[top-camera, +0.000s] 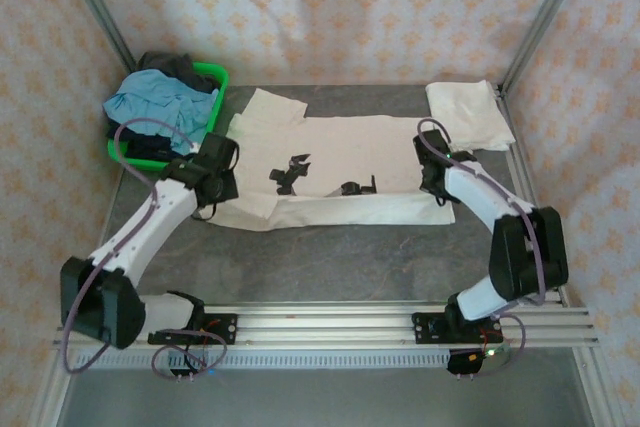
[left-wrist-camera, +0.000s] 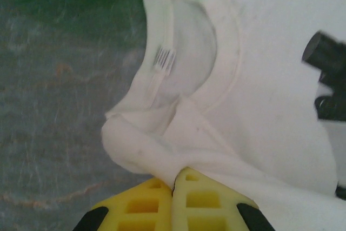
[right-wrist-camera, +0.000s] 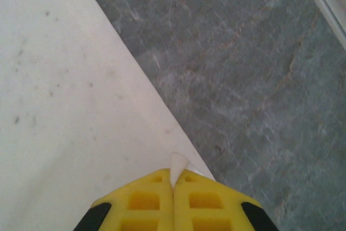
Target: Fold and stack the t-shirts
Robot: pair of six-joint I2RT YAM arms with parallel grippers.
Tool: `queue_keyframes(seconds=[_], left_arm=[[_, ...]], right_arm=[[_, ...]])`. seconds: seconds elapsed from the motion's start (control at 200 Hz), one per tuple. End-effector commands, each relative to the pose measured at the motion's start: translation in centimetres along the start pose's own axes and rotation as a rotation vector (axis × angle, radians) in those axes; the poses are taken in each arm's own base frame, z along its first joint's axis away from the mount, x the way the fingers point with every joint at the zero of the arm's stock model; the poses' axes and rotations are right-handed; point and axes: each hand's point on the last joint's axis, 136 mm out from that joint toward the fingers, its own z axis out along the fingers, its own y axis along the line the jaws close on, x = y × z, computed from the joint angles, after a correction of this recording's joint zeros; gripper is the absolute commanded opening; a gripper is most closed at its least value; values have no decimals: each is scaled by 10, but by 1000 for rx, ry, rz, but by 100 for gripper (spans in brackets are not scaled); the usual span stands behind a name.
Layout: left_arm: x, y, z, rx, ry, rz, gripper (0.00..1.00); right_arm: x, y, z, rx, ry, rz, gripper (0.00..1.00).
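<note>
My left gripper (left-wrist-camera: 174,179) is shut on a bunched pinch of cream cloth; the yellow fingers (left-wrist-camera: 208,201) meet with the fabric gathered between them. My right gripper (right-wrist-camera: 174,177) is shut too; a small white point of hem pokes up between its fingers, at the very edge of the cloth.

Both pinches belong to one spread t-shirt (top-camera: 345,147). Just ahead of my left fingers lies its collar (left-wrist-camera: 186,52), with a barcode label (left-wrist-camera: 165,58) inside the neck; to their right the chest runs off toward a black graphic (top-camera: 290,172). Ahead and to the left of my right fingers the plain cloth stretches away; to their right is bare grey table (right-wrist-camera: 259,79).

The shirt's long axis runs from one gripper to the other, collar end at my left, hem end at my right; neither arm is the nearer, each has its own end. Most of the shirt lies beyond both grippers, away from my bases; so I judge that the next fold must carry this near edge forward across the body, both hands moving level so that the cloth between them stays taut.

Further off, beyond my right gripper, a folded t-shirt (top-camera: 468,112) rests at the far corner. Beyond my left gripper sits a green basket (top-camera: 215,73) holding a light blue garment (top-camera: 160,102) and a dark garment (top-camera: 175,65).
</note>
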Motion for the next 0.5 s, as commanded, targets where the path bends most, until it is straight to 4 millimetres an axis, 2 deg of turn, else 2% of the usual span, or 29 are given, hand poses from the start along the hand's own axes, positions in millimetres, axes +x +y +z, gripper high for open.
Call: queue_keyframes(seconds=[0.0,0.175,0.3,0.39,0.495], left_arm=[[-34,-9,7,-48,-60,30,0],[-50,-22,33,-106,-8,78,0],[-55,-30,43,-115,22,100,0],[-51,-24,33,-116,11,90,0],[-37,-8,-4,-84,-38,63,0]], right_arm=[[-25,-9,8,109,-62,-7,0],[-28,-1,24,120,-37,-22,0],[-26,4,30,120,-16,-38,0],[-23,3,23,94,-4,-37,0],[-12,-2,6,21,0,-27,0]])
